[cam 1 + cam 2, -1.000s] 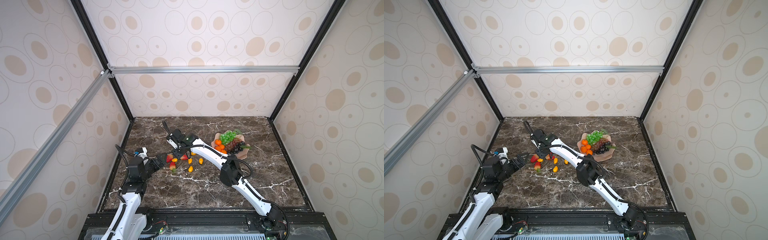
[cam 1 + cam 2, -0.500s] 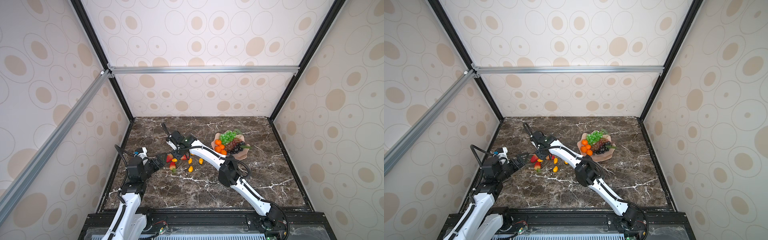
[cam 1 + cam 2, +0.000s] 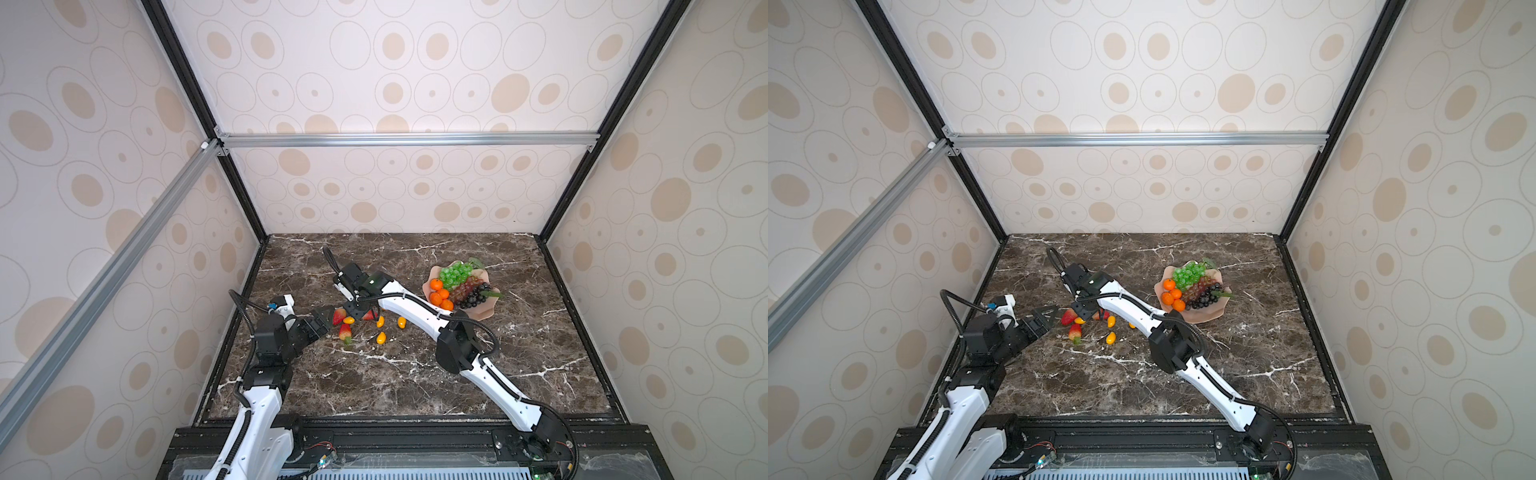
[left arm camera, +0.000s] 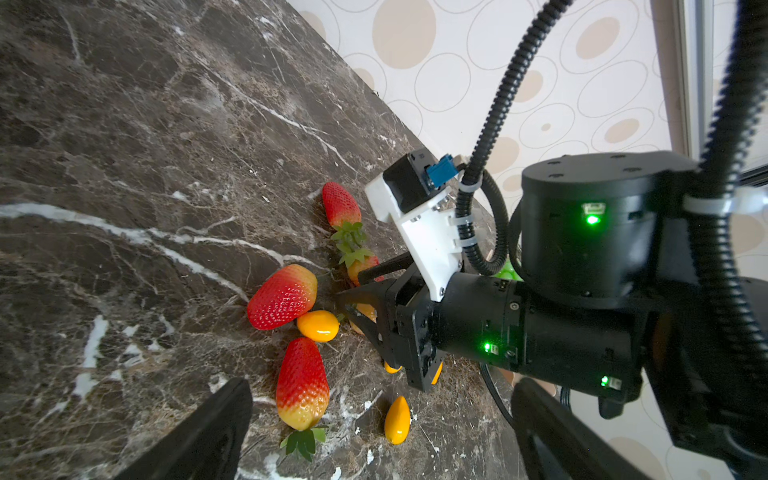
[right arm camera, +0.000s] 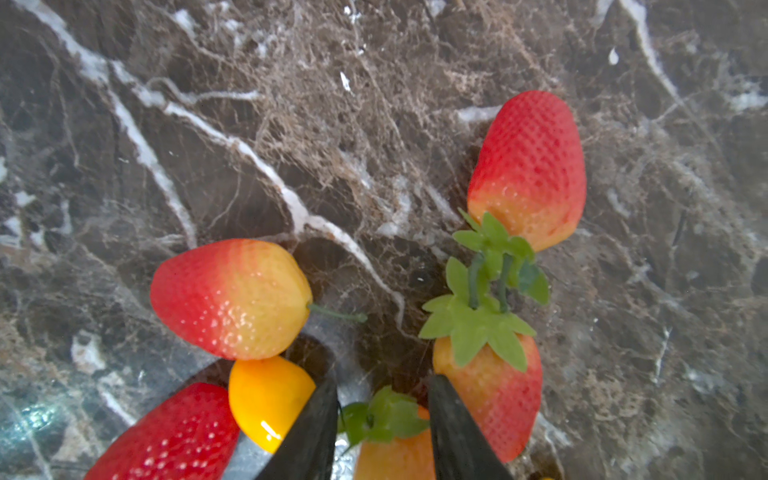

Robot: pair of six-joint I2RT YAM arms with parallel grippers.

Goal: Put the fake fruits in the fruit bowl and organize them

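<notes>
Several loose fake fruits lie left of the table's middle: strawberries (image 3: pixel 339 316) (image 3: pixel 345 331) and kumquats (image 3: pixel 381 338) (image 3: pixel 401 322). My right gripper (image 5: pixel 382 380) (image 3: pixel 359 309) is down among them. Its fingers flank a strawberry (image 5: pixel 395 453) at its leafy end, with a thin gap showing on one side. That strawberry rests on the table. My left gripper (image 4: pixel 380 388) (image 3: pixel 324 318) is wide open and empty, just left of the pile. The pink fruit bowl (image 3: pixel 482 313) (image 3: pixel 1204 316) at the right holds tangerines (image 3: pixel 436 284), green grapes (image 3: pixel 455 272) and dark grapes (image 3: pixel 473 295).
Around the right fingers sit a kumquat (image 5: pixel 266 399) and four more strawberries (image 5: pixel 232 299) (image 5: pixel 490 395) (image 5: pixel 528 166). The right forearm (image 3: pixel 415 309) stretches from the pile toward the bowl. The enclosure's left wall is close behind the left arm (image 3: pixel 270 340).
The right gripper's jaws have narrowed around the strawberry. The left arm and the other fruits have not moved.
</notes>
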